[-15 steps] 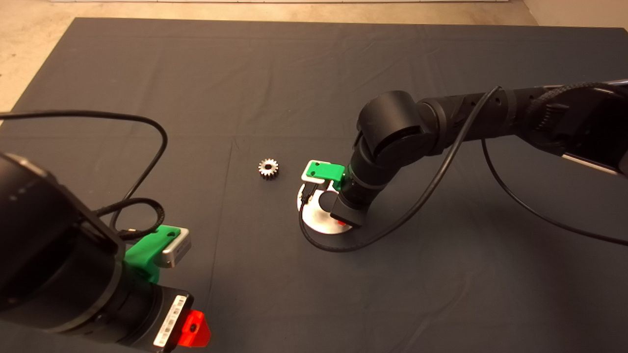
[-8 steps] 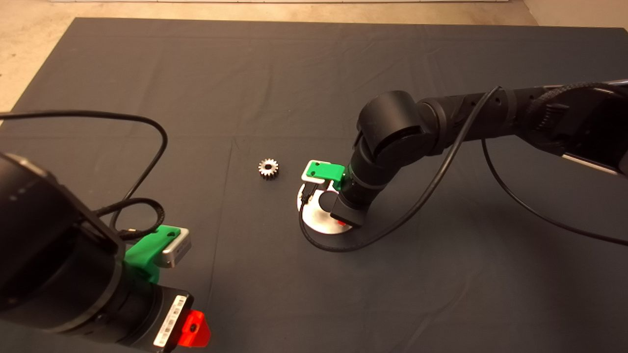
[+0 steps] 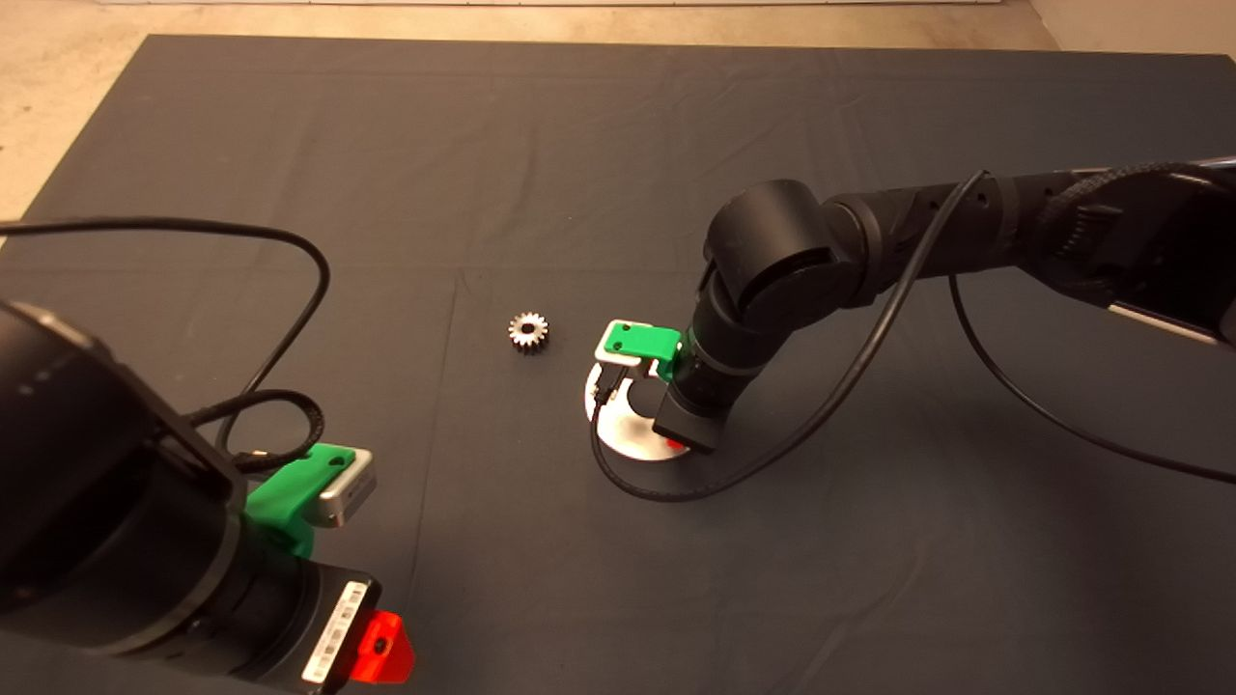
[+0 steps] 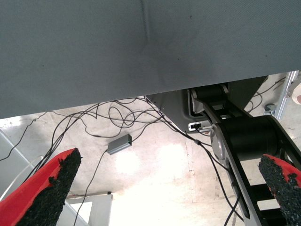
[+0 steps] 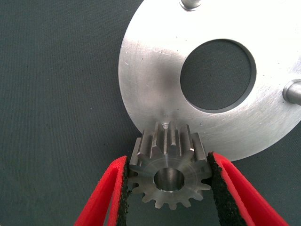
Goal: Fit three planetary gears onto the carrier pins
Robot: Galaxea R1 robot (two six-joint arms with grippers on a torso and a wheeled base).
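My right gripper (image 5: 167,176) is shut on a planetary gear (image 5: 169,173), gripped by its toothed sides between the black pads, bore facing the camera. The gear hangs over the near rim of the round silver disc (image 5: 155,80), which has a large central hole. Two carrier pins (image 5: 294,92) (image 5: 190,4) stand by that hole; a third is hidden under the gear, if there. From above, the right gripper (image 3: 676,439) covers much of the disc (image 3: 628,434). A second planetary gear (image 3: 528,331) lies flat on the mat left of the disc. My left gripper (image 3: 381,649) waits open at the lower left.
The dark mat (image 3: 579,145) spreads wide around the disc. A black cable (image 3: 676,487) loops above the mat just in front of the disc. The left wrist view shows the mat's edge, floor cables and a small grey box (image 4: 119,144).
The right wrist has shifted slightly toward the front and right over the disc. The loose gear and the left arm stay put.
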